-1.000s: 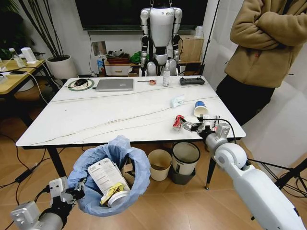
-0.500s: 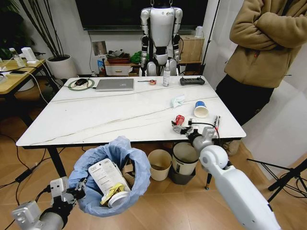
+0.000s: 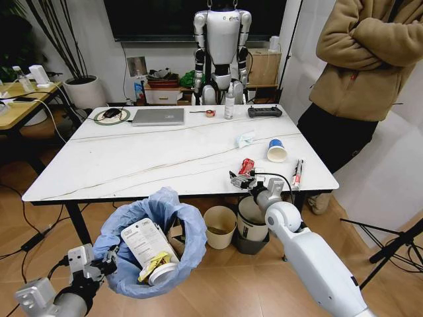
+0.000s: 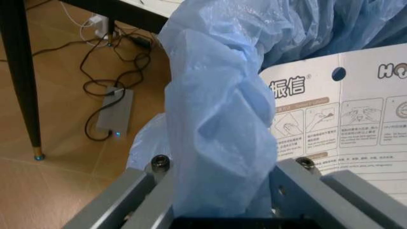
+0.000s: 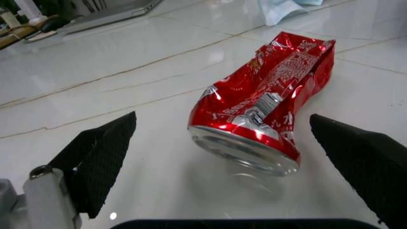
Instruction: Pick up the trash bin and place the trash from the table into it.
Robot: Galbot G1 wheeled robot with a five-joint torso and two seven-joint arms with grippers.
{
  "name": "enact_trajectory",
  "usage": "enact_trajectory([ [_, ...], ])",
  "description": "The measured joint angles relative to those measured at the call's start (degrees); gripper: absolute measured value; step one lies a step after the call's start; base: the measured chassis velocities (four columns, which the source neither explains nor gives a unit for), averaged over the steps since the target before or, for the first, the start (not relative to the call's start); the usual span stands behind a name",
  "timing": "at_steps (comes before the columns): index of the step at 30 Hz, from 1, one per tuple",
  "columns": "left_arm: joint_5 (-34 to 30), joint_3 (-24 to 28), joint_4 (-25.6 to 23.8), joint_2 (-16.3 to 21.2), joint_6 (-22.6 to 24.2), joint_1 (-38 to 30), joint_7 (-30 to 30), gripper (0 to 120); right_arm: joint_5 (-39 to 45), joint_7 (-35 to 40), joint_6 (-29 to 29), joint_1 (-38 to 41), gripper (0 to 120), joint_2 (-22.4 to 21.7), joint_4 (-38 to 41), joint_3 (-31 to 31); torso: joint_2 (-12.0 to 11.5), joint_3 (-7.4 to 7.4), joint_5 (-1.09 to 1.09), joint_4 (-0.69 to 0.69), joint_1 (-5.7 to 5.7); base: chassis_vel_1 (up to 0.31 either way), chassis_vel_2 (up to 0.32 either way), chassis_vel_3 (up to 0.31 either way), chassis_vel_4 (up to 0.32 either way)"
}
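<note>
crumpled red can, ribbed pincer pads apart

On the white table I count one crushed red can, one blue-and-white paper cup, one crumpled light paper and one pen-like stick near the right edge. At the far side there are one grey laptop, one white bottle, one black controller, one small roll of tape and one round mat with a dark mouse on it.

One bin with a blue bag is in front, and inside it one printed white card and one yellowish wrapper. Under the table stand two more bins: one cream, one white with black rim.

Two grippers are visible, one left and one right.
</note>
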Motion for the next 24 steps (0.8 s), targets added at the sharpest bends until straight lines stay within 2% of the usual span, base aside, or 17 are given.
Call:
enact_trajectory([
  [7, -0.07, -0.01, 0.11, 0.06, -0.01, -0.09, 0.01, 0, -0.25, -0.72, 0.34, 0.57, 98, 0.37, -1.05, 0.03, 0.01, 0.00, 0.00, 0.00, 0.00, 0.000, 0.000, 0.000, 0.000],
  [10, -0.14, -0.04, 0.20, 0.11, -0.02, -0.12, 0.02, 0, -0.55, -1.18, 0.95, 0.84, 87, 0.59, -1.78, 0.04, 0.01, 0.00, 0.00, 0.01, 0.00, 0.000, 0.000, 0.000, 0.000],
  [11, -0.14, -0.04, 0.20, 0.11, -0.02, -0.12, 0.02, 0, -0.55, -1.18, 0.95, 0.84, 87, 0.59, -1.78, 0.04, 0.01, 0.00, 0.00, 0.01, 0.00, 0.000, 0.000, 0.000, 0.000],
  [18, -0.26, -0.05, 0.49, 0.28, -0.04, -0.35, 0.04, 0, -0.57, -1.29, 0.98, 0.62, 57, 0.55, -1.83, 0.02, 0.01, 0.00, 0.00, 0.00, 0.00, 0.000, 0.000, 0.000, 0.000],
  [24, -0.35, -0.04, 0.64, 0.42, -0.04, -0.45, 0.04, 0, -0.52, -1.55, 0.97, 0.65, 43, 0.26, -1.90, 0.07, 0.01, 0.00, 0.00, 0.00, 0.00, 0.000, 0.000, 0.000, 0.000],
])
